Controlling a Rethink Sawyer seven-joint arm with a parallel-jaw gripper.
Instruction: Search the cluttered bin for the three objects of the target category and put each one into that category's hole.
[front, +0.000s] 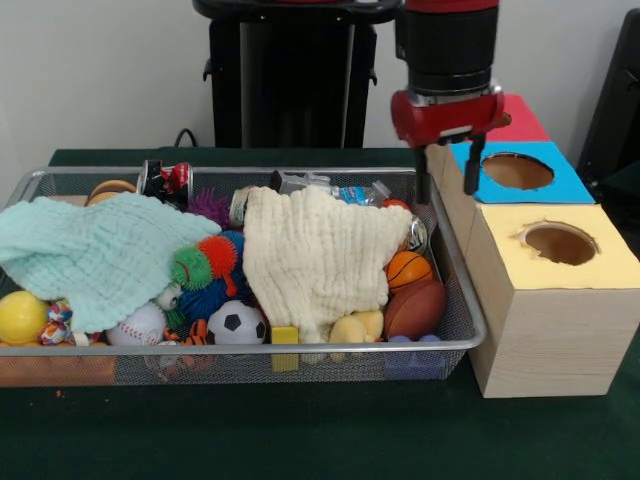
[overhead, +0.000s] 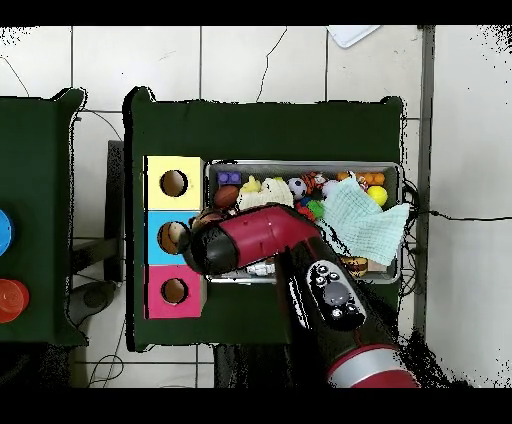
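The wire mesh bin (front: 455, 290) (overhead: 300, 165) is full of clutter. A small orange and black striped thing (front: 197, 332) at the front may be the tiger. A pale yellow plush lump (front: 357, 325) lies under a cream cloth. No monkey shows. My gripper (front: 447, 178) hangs open and empty over the gap between the bin's right end and the wooden box (front: 545, 330), next to the blue hole. In the front view the red surround (front: 522, 120) shows behind it, its hole hidden. The overhead view shows the red hole (overhead: 174, 291); the arm covers the gripper there.
A mint cloth (front: 100, 250) and a cream cloth (front: 315, 255) cover much of the bin. Around them lie a soccer ball (front: 237, 322), baseball (front: 138, 325), basketball (front: 408, 268), football (front: 415, 308), spiky balls (front: 205, 262) and cans (front: 165, 180). Blue hole (front: 517, 171), yellow hole (front: 560, 243).
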